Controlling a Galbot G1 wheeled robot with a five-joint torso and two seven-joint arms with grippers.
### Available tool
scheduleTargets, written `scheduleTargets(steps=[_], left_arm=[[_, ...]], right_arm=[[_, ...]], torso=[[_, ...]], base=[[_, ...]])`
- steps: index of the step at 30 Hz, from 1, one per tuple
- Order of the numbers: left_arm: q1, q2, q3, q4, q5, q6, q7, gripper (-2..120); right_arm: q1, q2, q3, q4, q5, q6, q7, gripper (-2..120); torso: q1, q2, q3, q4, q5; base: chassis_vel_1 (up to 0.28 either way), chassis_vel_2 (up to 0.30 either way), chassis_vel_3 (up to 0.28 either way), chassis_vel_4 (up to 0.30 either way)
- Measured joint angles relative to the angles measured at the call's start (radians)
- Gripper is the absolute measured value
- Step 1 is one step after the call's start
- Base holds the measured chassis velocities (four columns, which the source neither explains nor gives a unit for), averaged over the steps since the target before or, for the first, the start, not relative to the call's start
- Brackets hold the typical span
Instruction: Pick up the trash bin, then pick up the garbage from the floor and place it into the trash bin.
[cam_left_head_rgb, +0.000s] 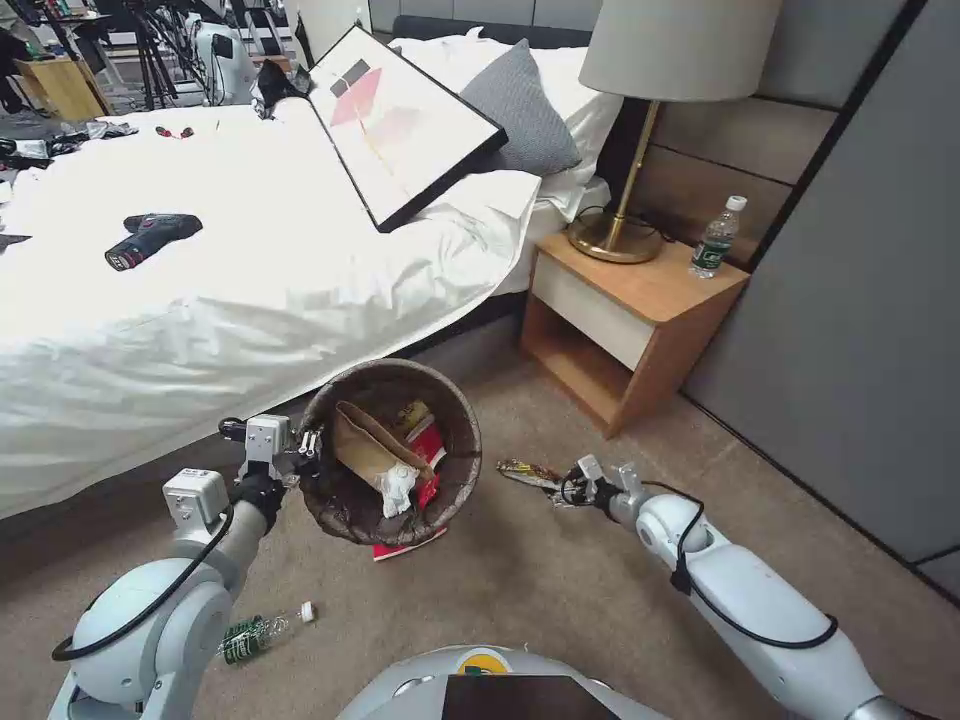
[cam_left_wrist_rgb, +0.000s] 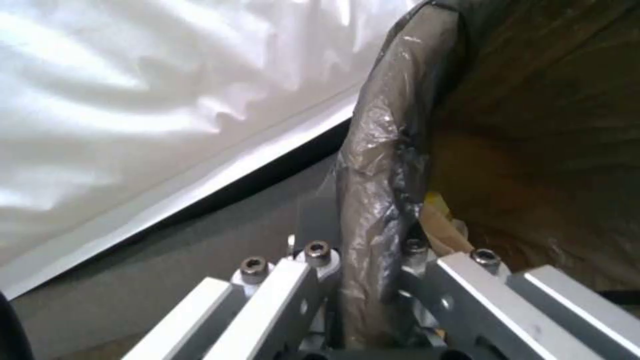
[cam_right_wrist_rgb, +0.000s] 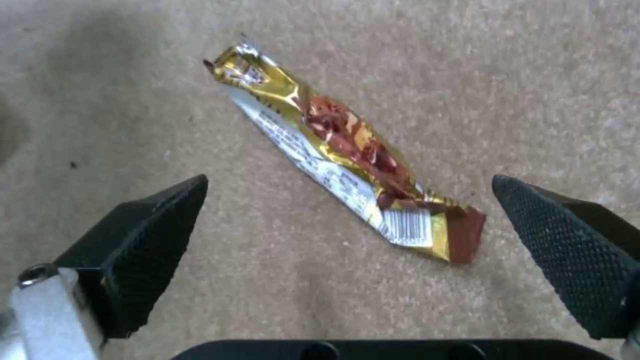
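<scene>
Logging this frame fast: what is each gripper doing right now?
Left gripper: shut on the bag-lined rim of the trash bin, holding it up.
Right gripper: open, empty, fingers either side of the gold wrapper on the carpet.

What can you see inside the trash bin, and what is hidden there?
Inside the trash bin, held at its rim by the left gripper, lie a brown paper bag, a white tissue and red and yellow packets. These cover the bottom, so anything beneath is hidden.
</scene>
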Motion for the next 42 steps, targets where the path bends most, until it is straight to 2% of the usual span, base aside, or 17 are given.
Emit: scheduleTargets(steps=[21,42], left_arm=[[-0.004,-0.005,0.001,-0.006,0.000,0.000,0.003,2],[-0.007,-0.008,0.015,-0.009,0.009,0.001,0.002,2]], right_arm=[[0.117,0.089,-0.041,-0.189,-0.106,0.051,-0.058,100],[0.188,0.128,-0.066,-0.328,-0.150,0.091,-0.084,100]], torso=[[0.000,0.000,0.000,0.0000,0.0000],[0.000,0.000,0.000,-0.0001,0.0000]], base=[[0.000,0.000,0.000,0.000],[0.000,0.000,0.000,0.000]])
